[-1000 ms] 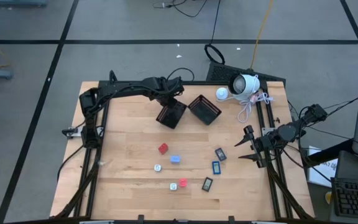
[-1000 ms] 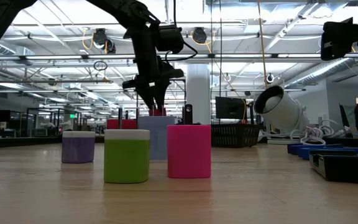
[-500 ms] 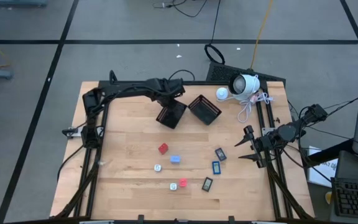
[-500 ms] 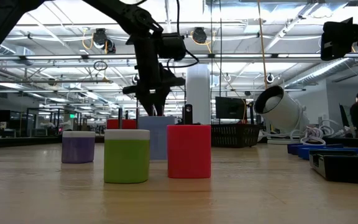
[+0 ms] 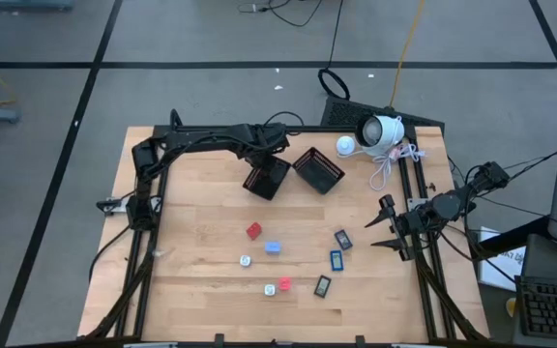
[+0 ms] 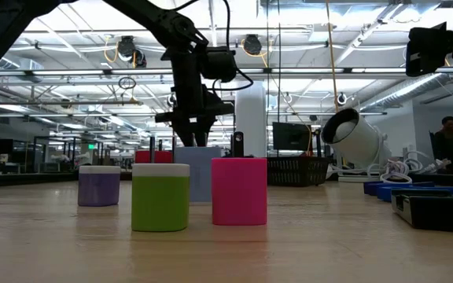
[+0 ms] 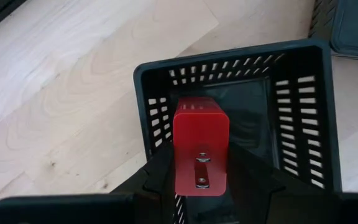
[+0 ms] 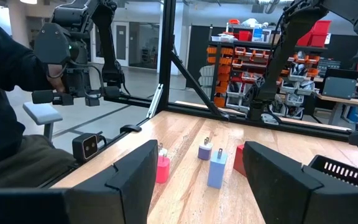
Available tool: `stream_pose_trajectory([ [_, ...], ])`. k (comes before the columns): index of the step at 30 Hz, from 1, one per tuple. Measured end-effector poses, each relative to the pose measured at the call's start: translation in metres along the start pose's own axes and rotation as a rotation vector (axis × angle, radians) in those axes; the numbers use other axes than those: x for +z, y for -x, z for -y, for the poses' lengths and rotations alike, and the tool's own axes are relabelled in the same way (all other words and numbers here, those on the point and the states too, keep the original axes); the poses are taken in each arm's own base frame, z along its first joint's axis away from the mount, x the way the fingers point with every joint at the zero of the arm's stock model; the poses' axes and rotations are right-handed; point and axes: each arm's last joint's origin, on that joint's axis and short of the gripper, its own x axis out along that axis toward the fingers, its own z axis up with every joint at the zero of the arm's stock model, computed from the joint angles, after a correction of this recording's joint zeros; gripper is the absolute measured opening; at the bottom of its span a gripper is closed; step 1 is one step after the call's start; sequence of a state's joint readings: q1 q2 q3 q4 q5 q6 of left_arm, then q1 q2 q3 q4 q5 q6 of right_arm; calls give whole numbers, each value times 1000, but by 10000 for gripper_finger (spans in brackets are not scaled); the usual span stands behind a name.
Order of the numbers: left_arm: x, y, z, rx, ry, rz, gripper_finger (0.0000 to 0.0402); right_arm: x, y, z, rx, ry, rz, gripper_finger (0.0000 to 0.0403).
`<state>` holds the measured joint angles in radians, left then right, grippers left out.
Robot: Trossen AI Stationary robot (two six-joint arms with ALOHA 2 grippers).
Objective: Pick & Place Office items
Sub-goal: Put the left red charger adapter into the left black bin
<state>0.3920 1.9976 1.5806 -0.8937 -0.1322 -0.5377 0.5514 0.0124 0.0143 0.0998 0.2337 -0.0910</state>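
Observation:
My left gripper (image 5: 264, 159) is over the left black mesh basket (image 5: 266, 178) at the table's far middle, shut on a red block (image 7: 201, 149). The left wrist view looks down past the block into that basket (image 7: 291, 93). On the table's near middle lie a red block (image 5: 253, 230), a pale blue block (image 5: 273, 246), a white bit (image 5: 246, 260), a white bit beside a small red piece (image 5: 284, 285), and three dark blue-faced rectangles (image 5: 342, 239) (image 5: 336, 259) (image 5: 322, 285). My right gripper (image 5: 383, 227) waits open at the right edge. My left gripper pinches the red block by its two long sides (image 7: 178, 168), one dark finger (image 7: 160, 174) on each side. The fingers come from above, pointing down. The block is lifted clear and points down into the basket's open top.
A second black mesh basket (image 5: 318, 170) stands right of the first. A white camera (image 5: 380, 130) with cables sits at the far right corner. The low view shows purple (image 6: 99, 186), green (image 6: 160, 196) and pink (image 6: 239, 191) blocks close up. A person in dark clothes (image 8: 5, 93) stands beyond the table.
My left gripper has come down a little above the left basket, still shut on the red block. The right arm has kept still.

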Motion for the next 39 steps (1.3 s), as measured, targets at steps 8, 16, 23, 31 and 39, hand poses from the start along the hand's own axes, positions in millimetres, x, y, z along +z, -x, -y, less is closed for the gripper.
stream_pose_trajectory([
  [8,0,0,0,0,14,1,113,0,0,0,0,0,0,224],
  [16,-2,-9,2,15,3,-24,113,0,0,0,0,0,0,224],
  [23,-3,-12,5,12,-2,-25,113,0,0,0,0,0,0,224],
  [31,-4,-12,5,13,-7,-28,128,0,0,0,0,0,0,224],
  [39,-3,-12,5,12,-20,-27,136,0,0,0,0,0,0,224],
])
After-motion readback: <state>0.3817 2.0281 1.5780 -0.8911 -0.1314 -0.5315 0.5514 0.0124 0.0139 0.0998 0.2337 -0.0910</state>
